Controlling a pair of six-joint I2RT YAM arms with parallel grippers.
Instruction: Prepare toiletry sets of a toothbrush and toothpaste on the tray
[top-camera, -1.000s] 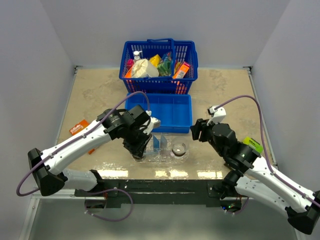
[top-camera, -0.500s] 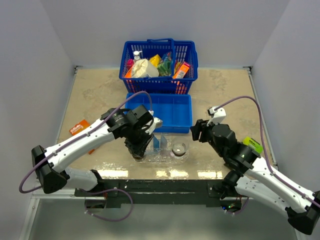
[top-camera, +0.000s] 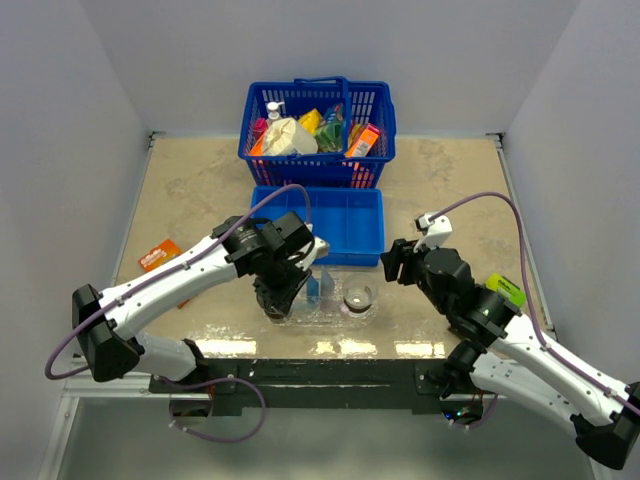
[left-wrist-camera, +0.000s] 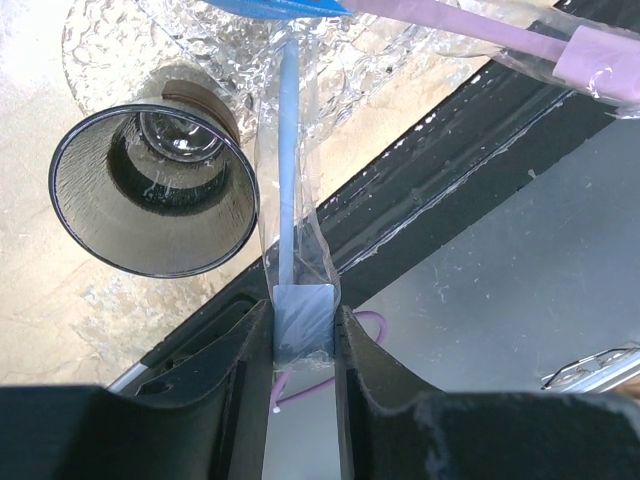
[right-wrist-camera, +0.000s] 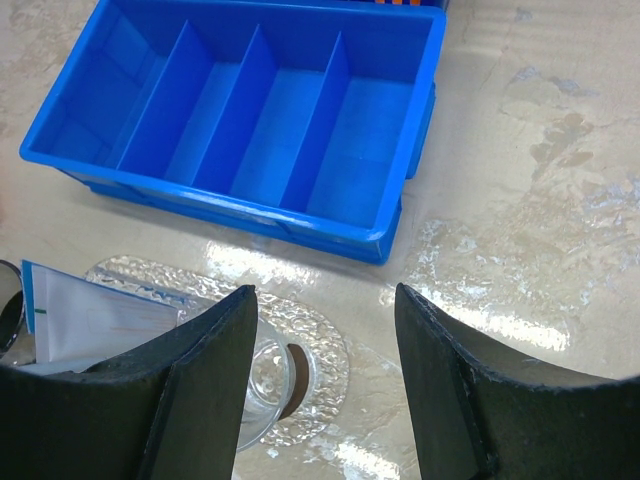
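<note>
Table (top-camera: 200, 190): sandy top, near edge in plain view between the arms.

At 12 o'clock, blue basket (top-camera: 310, 170), stuffed with packs too jumbled to name.

Just nearer, blue bin (right-wrist-camera: 250, 130) with four slots; far corner cut off in the right wrist view.

At 6 o'clock of the bin, the tray (top-camera: 335, 318), clear and bumpy; 9 o'clock half covered from above by the left arm (top-camera: 200, 265).

Right gripper (right-wrist-camera: 322, 300): hovers at 3 o'clock of the tray, fingers apart, nothing between them.

Left gripper (left-wrist-camera: 303, 320): over the tray's 9 o'clock end, pinched tight on the wrapper end of a toothbrush (left-wrist-camera: 288, 170). Blue stem points down toward the tray; far end lost at the top of the frame.

Smoky cup (left-wrist-camera: 155, 190): just beside that toothbrush, mouth up, on the tray.

Second cup (top-camera: 358, 298): toward the tray's 3 o'clock end.

Between the cups, most likely the toothpaste (right-wrist-camera: 95, 320): flat, white with a blue edge, seemingly propped upright; lower part hidden behind a finger (right-wrist-camera: 200, 400), print unreadable.

Second toothbrush (left-wrist-camera: 520, 35): purple, wrapped, cut off at the frame corner; cannot tell what supports it.
</note>
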